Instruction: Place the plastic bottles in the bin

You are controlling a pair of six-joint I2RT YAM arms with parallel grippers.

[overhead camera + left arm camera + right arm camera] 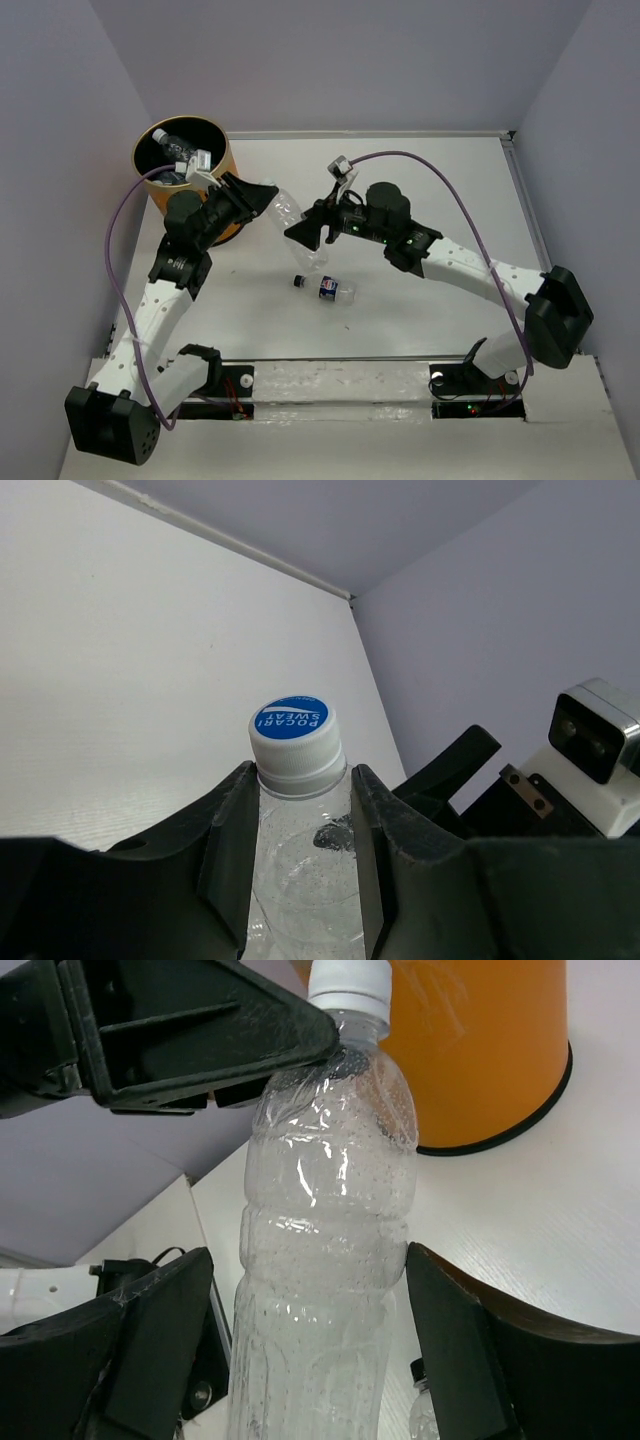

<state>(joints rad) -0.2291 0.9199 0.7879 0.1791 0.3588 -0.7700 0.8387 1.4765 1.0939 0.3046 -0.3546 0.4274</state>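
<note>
A clear crinkly plastic bottle (296, 222) with a white-blue cap hangs in the air between both grippers. My left gripper (266, 196) is shut on its neck just under the cap (292, 736); the fingers (232, 825) press on both sides. My right gripper (306, 238) stands open around the bottle's body (325, 1220), with a gap at one finger. A second bottle (330, 289) with a dark label and black cap lies on the table below. The orange bin (229, 158) stands at the back left with bottles (172, 150) inside; it also shows in the right wrist view (480, 1050).
The white table (430, 180) is walled by pale purple panels on the left, back and right. The arm bases sit at the near edge. The left arm lies just in front of the bin. A purple cable arcs over the right arm.
</note>
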